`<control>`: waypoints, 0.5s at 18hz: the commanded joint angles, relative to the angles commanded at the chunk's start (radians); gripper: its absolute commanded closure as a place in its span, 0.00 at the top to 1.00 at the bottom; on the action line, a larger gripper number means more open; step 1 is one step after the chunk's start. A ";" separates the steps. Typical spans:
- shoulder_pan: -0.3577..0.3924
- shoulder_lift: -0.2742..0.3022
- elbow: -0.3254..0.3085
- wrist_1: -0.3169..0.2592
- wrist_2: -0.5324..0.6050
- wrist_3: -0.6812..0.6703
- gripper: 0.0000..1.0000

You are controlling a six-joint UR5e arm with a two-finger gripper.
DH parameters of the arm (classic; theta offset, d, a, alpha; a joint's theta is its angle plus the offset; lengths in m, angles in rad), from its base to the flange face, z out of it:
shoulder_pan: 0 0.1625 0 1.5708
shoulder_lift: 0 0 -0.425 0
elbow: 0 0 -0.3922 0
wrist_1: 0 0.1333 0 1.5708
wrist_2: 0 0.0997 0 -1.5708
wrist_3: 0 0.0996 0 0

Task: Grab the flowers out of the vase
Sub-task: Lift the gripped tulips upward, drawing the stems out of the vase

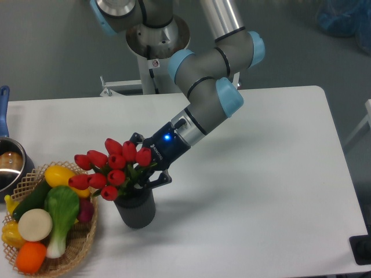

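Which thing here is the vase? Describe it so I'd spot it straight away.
On the white table, look just right of the wicker basket of vegetables. The vase is the short dark cylinder standing below the arm's pincer, with red tulips leaning out of its mouth. Unlike the steel pot at the left edge, it is black and handleless.

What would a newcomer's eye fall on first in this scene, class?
The flowers, bright red against the white table, stand out first, leaning left over the dark vase near the front. The gripper reaches in among their stems from the right, its fingers closed in around them. At the left edge sits a basket of colourful vegetables.
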 joint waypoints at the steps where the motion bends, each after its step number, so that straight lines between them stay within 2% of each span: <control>1: 0.003 0.000 0.003 -0.002 -0.002 -0.003 0.25; 9: 0.012 0.006 0.023 -0.002 -0.075 -0.051 0.26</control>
